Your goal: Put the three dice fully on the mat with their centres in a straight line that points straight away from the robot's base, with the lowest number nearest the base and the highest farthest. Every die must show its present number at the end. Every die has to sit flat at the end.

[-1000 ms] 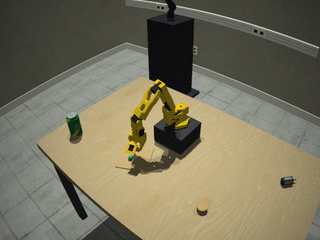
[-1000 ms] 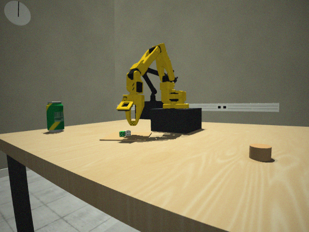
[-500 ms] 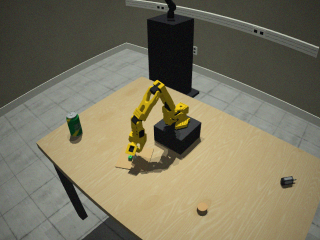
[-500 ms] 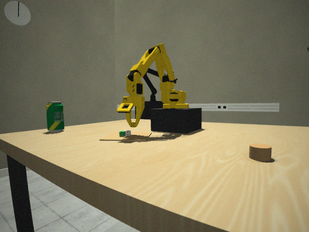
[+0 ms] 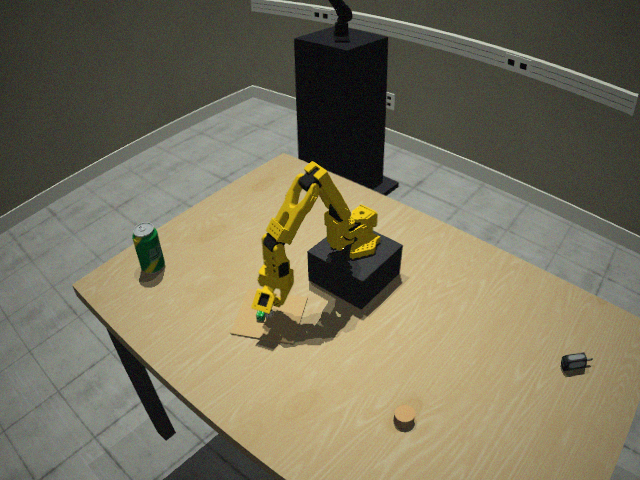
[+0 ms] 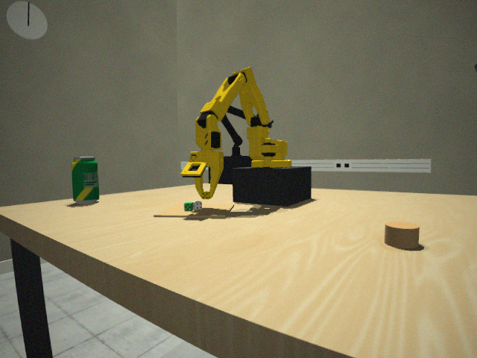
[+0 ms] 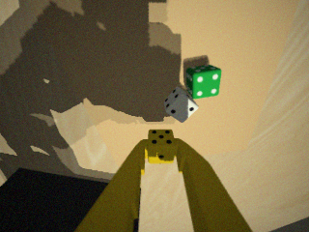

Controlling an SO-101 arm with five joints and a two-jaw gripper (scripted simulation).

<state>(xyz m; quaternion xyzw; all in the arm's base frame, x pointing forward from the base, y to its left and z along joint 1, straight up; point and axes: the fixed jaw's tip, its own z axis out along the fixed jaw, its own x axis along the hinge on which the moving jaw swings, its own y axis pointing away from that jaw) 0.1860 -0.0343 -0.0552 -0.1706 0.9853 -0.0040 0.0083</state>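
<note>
My gripper point(image 7: 161, 151) is shut on a yellow die point(image 7: 161, 145) with black pips and holds it above the mat point(image 5: 270, 318). In the exterior view the die point(image 6: 206, 195) shows between the fingertips, a little above the mat point(image 6: 194, 210). A green die point(image 7: 204, 81) with four white pips on top lies flat on the mat. A white die point(image 7: 181, 104) lies next to it, turned at an angle, the two nearly touching. Both dice show in the exterior view, green point(image 6: 188, 206) and white point(image 6: 197, 204), just ahead of the gripper. The green die also shows in the top view point(image 5: 261, 315).
A green soda can point(image 5: 148, 247) stands at the table's left edge. A wooden disc point(image 5: 404, 414) lies near the front edge. A small black motor point(image 5: 574, 361) lies at the far right. The black base block point(image 5: 354, 267) stands behind the mat.
</note>
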